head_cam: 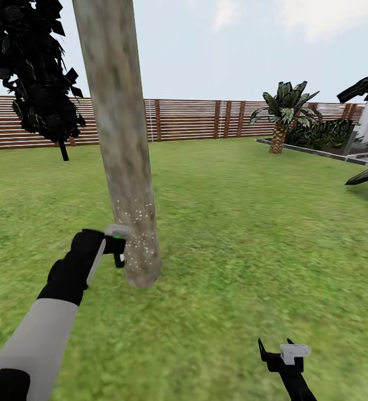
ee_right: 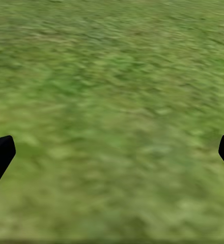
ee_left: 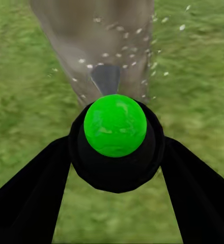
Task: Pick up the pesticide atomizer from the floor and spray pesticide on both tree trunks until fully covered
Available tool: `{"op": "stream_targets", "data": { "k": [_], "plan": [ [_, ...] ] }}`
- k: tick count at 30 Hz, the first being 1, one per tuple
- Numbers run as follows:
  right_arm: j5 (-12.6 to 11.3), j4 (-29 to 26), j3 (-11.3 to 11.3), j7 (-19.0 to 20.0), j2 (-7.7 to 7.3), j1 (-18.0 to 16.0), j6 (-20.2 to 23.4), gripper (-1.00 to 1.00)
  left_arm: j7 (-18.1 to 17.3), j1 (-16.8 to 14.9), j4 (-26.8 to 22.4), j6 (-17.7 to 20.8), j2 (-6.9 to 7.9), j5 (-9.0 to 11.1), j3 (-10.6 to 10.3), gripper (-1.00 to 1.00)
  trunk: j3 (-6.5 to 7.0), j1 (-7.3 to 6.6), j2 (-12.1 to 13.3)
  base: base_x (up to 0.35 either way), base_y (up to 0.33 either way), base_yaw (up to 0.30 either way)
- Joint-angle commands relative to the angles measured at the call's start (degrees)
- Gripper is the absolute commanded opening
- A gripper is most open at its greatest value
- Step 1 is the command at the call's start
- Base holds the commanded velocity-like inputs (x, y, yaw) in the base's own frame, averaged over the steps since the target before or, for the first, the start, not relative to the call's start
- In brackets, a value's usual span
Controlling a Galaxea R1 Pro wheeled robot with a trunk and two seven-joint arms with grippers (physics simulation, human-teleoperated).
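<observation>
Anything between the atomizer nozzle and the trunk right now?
Only pesticide: whitish specks drift between the atomizer in the left end effector and the tree trunk. Left wrist view shows it best.

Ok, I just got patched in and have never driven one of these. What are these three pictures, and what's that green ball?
You're seeing a simulated two-armed wheeled robot on a lawn. The big picture is from its head camera, looking down over both arms. The other two come from cameras near each gripper, looking along its fingers.

The left gripper is shut on the atomizer; the green ball is part of that sprayer, seen from the left wrist camera. Its nozzle points at the trunk, and whitish pesticide specks dot the lower bark.

The right gripper is open and holds nothing; its wrist camera looks at grass between the fingertips. Behind are a fence, a palm and a black tree.
</observation>
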Motion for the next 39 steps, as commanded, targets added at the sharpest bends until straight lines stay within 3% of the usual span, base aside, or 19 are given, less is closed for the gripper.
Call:
{"op": "stream_targets", "data": {
  "k": [1,3,6,12,14,17,19,21,22,24,26,28,32,36,39],
  "plan": [
    [-0.02,0.00,-0.01,0.00,0.00,0.00,0.00,1.00,-0.05,0.06,0.13,0.00,0.60,0.36,-0.05,-1.00,0.00,0.00,0.00,0.000,0.000,0.000],
    [0.00,0.00,0.01,0.00,0.00,0.00,0.00,1.00,-0.05,0.25,0.33,-0.07,0.93,0.30,-0.29,-1.00,0.00,0.00,0.00,0.000,0.000,0.000],
    [-0.01,0.00,0.03,0.00,0.00,0.00,0.00,1.00,-0.03,0.49,1.87,-0.17,0.09,0.41,-0.53,-1.00,0.00,0.00,0.00,0.000,0.000,0.000],
    [0.00,0.00,0.02,0.00,0.00,0.00,0.00,1.00,0.12,1.21,4.17,-0.38,-6.35,0.37,-0.62,-1.00,0.00,0.00,0.00,0.000,0.000,0.000],
    [0.00,0.00,0.02,0.00,0.00,0.00,0.01,1.00,0.22,2.36,4.64,-0.72,-6.83,0.27,-0.59,-1.00,0.00,0.00,0.00,0.000,0.000,0.000],
    [0.00,0.00,0.05,0.00,0.00,0.00,0.01,1.00,0.42,3.96,6.30,-1.03,-5.72,0.09,-0.07,-1.00,0.00,0.00,0.00,0.000,0.000,0.000],
    [0.00,0.00,0.06,0.00,0.00,0.00,0.00,1.00,0.38,5.07,7.08,-1.11,-3.39,0.01,0.66,-1.00,0.00,0.00,0.00,0.000,0.000,0.000],
    [0.00,0.00,0.04,0.00,0.00,0.00,0.01,1.00,0.16,5.58,8.41,-1.21,-0.26,0.09,1.04,-1.00,0.00,0.00,0.00,0.000,0.000,0.000],
    [0.00,0.00,0.05,0.00,0.00,0.00,0.00,1.00,0.12,5.73,10.06,-1.56,2.05,0.16,1.19,-1.00,0.00,0.00,0.00,0.000,0.000,0.000],
    [0.00,0.02,0.05,0.00,0.00,0.00,0.02,1.00,0.13,5.80,13.59,-3.83,3.98,0.19,1.28,-1.00,0.00,0.00,0.00,0.000,0.000,0.000],
    [0.00,0.01,0.06,0.00,0.00,0.00,0.01,1.00,0.32,5.82,16.78,-7.00,4.29,0.19,1.27,-1.00,0.00,0.00,0.00,0.000,0.000,0.000],
    [0.00,0.02,0.07,0.00,0.00,0.00,0.00,1.00,0.72,5.82,23.61,-14.58,3.90,0.21,1.40,-1.00,0.00,0.00,0.00,0.000,0.000,0.000],
    [0.00,0.01,0.07,0.00,0.05,0.00,0.00,1.00,0.98,5.83,27.70,-20.97,2.87,0.72,2.31,-1.00,0.00,0.00,0.00,0.000,0.000,0.000],
    [0.00,0.01,0.07,0.00,0.07,0.00,0.03,1.00,2.83,5.83,28.22,-22.61,1.88,2.30,7.97,-1.00,0.00,0.00,0.00,0.000,0.000,0.043],
    [0.00,0.00,0.07,0.00,0.08,0.00,0.07,1.00,7.06,5.83,29.60,-23.21,1.79,2.66,9.85,-1.00,0.00,0.00,0.00,0.000,0.000,0.231]
  ]
}}
